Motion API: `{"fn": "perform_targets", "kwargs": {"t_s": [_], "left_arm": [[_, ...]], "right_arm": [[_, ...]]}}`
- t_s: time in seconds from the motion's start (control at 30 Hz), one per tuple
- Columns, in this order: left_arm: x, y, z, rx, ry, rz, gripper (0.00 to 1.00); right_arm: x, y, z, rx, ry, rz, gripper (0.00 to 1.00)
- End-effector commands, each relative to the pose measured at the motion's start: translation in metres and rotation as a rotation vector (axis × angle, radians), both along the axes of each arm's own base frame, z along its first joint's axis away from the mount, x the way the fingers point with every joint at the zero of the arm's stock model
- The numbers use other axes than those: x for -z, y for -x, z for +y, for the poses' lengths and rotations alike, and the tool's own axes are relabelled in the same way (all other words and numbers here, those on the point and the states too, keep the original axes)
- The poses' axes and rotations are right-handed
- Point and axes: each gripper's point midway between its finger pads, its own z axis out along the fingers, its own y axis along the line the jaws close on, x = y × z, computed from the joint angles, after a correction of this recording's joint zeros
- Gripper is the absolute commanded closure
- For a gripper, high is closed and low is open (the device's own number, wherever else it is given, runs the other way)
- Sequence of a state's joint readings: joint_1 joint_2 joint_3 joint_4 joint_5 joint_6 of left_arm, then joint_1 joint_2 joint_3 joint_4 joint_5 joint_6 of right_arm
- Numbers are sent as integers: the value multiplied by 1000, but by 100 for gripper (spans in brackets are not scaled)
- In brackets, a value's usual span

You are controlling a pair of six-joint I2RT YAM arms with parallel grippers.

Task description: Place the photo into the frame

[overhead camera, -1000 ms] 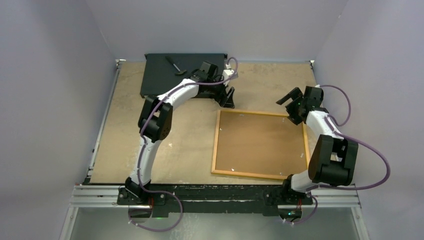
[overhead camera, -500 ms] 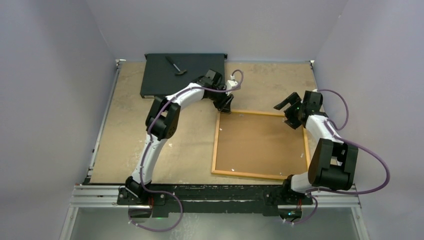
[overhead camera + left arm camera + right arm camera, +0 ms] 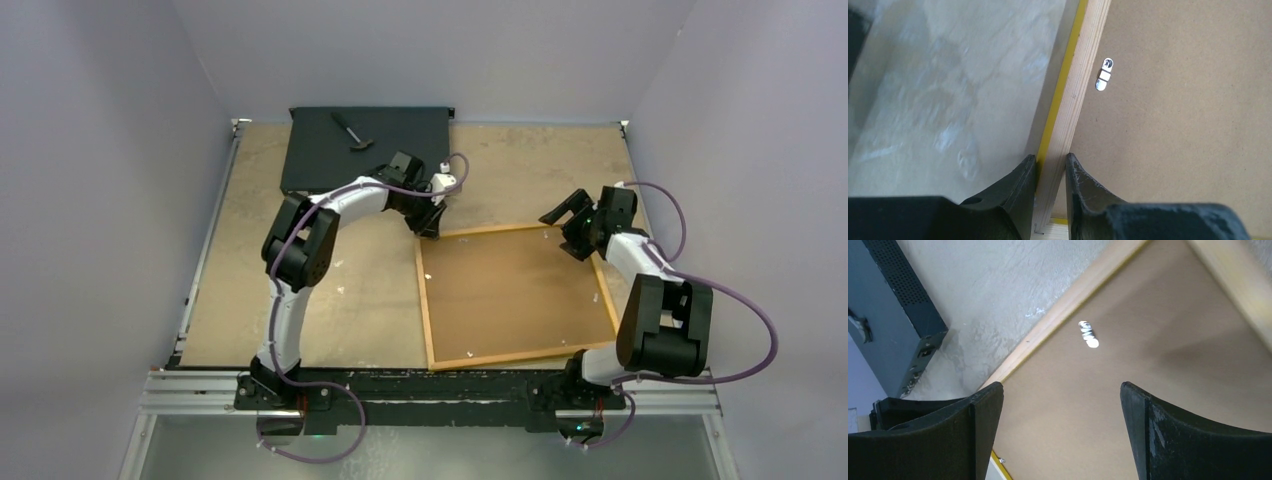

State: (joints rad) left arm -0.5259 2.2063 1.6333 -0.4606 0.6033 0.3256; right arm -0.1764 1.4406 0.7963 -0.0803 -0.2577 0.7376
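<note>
Yellow-edged frame [image 3: 425, 305] lies face-down at approx 4 o'clock from table centre, skewed, brown backing board [image 3: 510, 295] up. Looks stiff, thin and light; prob. a pane underneath, so fragile. Best held by the wood rail, not the board. L gripper [image 3: 1051, 162] is nipped onto the far rail near the 11 o'clock corner, arm stretched fwd, wrist tipped down. R gripper [image 3: 1060, 390] gapes wide, holding nothing, over the 1 o'clock corner. No photo in view.
</note>
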Motion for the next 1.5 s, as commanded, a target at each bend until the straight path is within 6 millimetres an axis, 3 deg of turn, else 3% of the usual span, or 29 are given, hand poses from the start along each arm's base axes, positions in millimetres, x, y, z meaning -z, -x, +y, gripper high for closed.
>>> {"fn": "perform_targets", "kwargs": {"t_s": [0.0, 0.13, 0.27, 0.4, 0.57, 0.7, 0.83, 1.0, 1.17, 1.47], "left_arm": [[1, -14, 65, -151, -108, -16, 100], [1, -10, 104, -217, -124, 11, 100], [-4, 12, 116, -200, -115, 41, 100], [-2, 35, 109, -187, -74, 116, 100], [1, 57, 84, -144, -42, 180, 100], [-4, 64, 76, -146, -8, 221, 100], [-5, 73, 81, -144, -13, 225, 100], [-4, 74, 87, -158, -5, 227, 100], [-5, 73, 83, -156, 22, 234, 100], [-7, 73, 80, -140, 41, 239, 99]], "right_arm": [[-5, -6, 4, -33, 0, -39, 11], [-3, -3, 3, -37, 13, -25, 10], [0, 0, 5, -40, -5, -6, 11], [1, -5, 3, -22, 2, -20, 11], [12, 14, 6, -34, -3, 39, 11], [2, 24, 7, -60, 25, 16, 12], [0, 53, 19, -148, 25, 72, 11], [-3, 103, 13, -173, 92, 222, 8], [13, 139, 11, -133, 87, 371, 3], [28, 143, 5, -53, 101, 379, 1]]}}
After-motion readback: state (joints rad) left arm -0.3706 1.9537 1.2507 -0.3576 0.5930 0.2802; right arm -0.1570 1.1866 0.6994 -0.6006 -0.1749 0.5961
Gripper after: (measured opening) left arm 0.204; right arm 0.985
